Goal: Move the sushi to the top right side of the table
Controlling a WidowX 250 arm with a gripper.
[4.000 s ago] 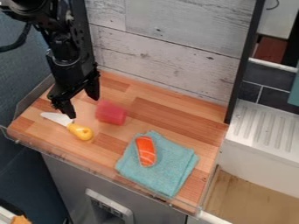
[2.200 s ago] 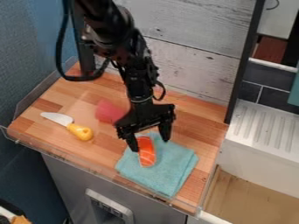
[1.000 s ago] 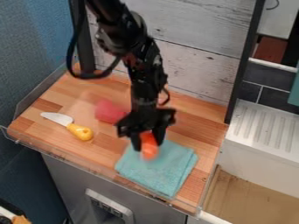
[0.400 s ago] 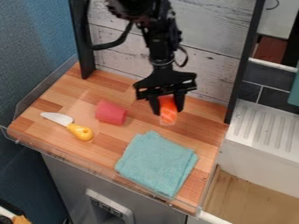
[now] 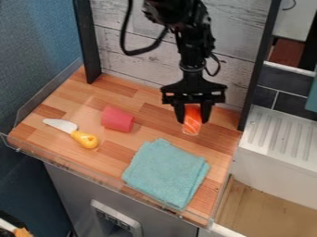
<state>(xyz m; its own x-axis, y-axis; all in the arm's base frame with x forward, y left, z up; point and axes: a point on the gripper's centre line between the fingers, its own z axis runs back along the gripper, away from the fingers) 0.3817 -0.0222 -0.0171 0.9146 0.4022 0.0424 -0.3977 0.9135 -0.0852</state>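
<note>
Sushi [image 5: 192, 127], pinched between the gripper [image 5: 193, 121] fingers [image 5: 180, 114], had shifted up-right, off the towel [image 5: 166, 172] in front of them; transport judged nearly complete, lowering and release outstanding.

Soft matt cloth [image 5: 166, 173] on smooth wooden table [image 5: 62, 100]

from out here i see a toy kitchen: wooden counter [image 5: 123, 97], white sink unit [image 5: 278, 134] with ridged drainboard, dark tiles [image 5: 282, 85] behind.
</note>
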